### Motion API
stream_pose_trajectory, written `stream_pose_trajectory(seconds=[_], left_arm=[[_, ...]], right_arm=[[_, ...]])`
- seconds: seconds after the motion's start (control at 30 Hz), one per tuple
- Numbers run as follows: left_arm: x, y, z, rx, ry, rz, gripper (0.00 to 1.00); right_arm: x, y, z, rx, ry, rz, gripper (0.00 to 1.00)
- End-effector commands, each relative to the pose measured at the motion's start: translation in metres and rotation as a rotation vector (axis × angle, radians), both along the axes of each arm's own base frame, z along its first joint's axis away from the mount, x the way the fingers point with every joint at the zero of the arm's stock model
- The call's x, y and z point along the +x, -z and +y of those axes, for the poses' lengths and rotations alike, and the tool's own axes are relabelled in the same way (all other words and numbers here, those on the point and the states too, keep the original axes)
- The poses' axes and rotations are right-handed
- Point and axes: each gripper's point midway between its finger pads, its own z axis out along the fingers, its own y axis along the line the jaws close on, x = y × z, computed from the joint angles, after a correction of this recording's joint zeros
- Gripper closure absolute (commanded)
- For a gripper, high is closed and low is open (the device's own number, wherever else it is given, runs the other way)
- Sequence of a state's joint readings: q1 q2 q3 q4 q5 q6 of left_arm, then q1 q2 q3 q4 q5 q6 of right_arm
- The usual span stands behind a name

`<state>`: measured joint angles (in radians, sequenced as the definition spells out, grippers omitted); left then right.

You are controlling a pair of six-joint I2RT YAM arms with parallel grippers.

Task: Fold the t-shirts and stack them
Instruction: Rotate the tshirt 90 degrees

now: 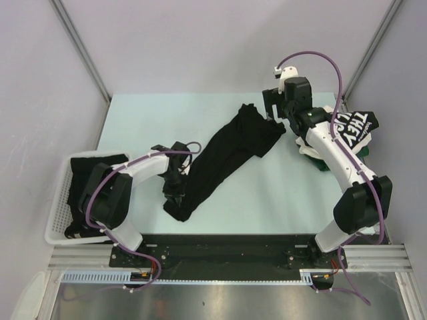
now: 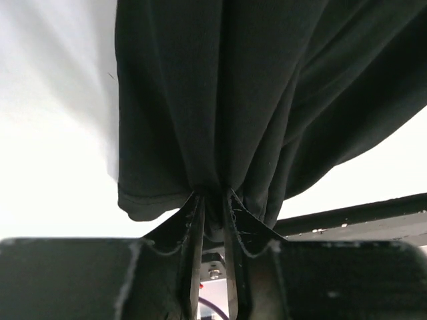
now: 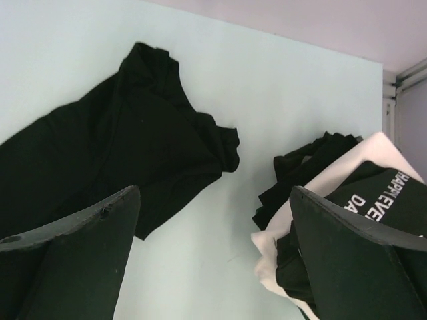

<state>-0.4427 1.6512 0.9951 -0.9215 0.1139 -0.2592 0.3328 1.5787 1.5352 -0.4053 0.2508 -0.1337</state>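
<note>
Left wrist view is about half black cloth: my left gripper (image 2: 212,195) has its 2 fingers pinched close on a gathered bunch of the black t-shirt (image 2: 220,100), and the frame cuts off most of the garment. From the top I count 1 shirt stretched diagonally across the worktop (image 1: 280,193). Its near end is at that gripper and its far end is bunched just beside the right gripper (image 1: 271,111), whose 2 fingers stand wide apart, holding nothing. The folded stack (image 1: 360,127) at the right edge sits partly under my right arm. White lettering shows on top, but I cannot count its layers. 1 white basket (image 1: 57,220) on the left holds dark cloth (image 1: 93,165), mostly hidden by my left arm, number unclear.
</note>
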Motion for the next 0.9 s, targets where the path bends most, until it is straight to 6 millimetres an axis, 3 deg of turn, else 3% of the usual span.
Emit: stream_pose_trajectory(seconds=[0.0,0.23,0.5,0.67,0.87], left_arm=[[0.003,-0.015,0.005,0.037,-0.029,-0.037,0.78],[0.031,-0.030,0.012,0.072,-0.046,-0.110,0.79],[0.058,-0.047,0.054,0.160,-0.096,-0.161,0.79],[0.063,-0.040,0.083,0.197,-0.125,-0.138,0.81],[0.068,-0.038,0.078,0.149,-0.142,-0.133,0.81]], right_arm=[[-0.001,-0.001,0.000,0.009,0.016,0.015,0.00],[0.000,-0.004,-0.003,0.013,0.019,0.006,0.00],[0.001,-0.003,-0.001,0.018,0.013,0.008,0.00],[0.001,-0.001,0.000,0.021,0.006,0.017,0.00],[-0.004,-0.001,0.009,0.055,-0.023,0.027,0.00]])
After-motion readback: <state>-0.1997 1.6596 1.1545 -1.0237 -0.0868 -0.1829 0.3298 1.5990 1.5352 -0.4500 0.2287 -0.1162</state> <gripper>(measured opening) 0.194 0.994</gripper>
